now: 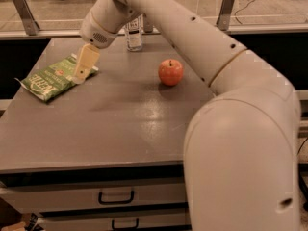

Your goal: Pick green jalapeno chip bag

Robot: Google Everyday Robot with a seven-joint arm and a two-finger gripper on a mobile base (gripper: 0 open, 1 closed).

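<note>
Claw (79, 77) of pale tan colour points steeply downward at the left rear part of the bench (120, 129), tilted so that its tip lies a little left of its wrist. It shows as one narrow slab, edge-on to the camera, so whether it is apart or together cannot be told. Its tip lies over the right-hand end of the green jalapeno chip bag (50, 78), just at the bag's near right corner; whether it touches the foil or hangs slightly above it cannot be told either. Nothing is seen gripped in the claw.

The bag lies flat on the bench near the left edge, its long side running from the near left to the far right, with white lettering and a small red logo facing up.

The white arm (202, 47) reaches in from the right foreground, passing above the middle of the bench to the claw. A red apple (170, 72) stands upright on the bench, well apart from the bag on its right. A clear bottle (134, 35) stands at the rear edge, behind the claw and partly hidden by the arm. Grey drawers (115, 196) with dark handles sit under the bench top.
</note>
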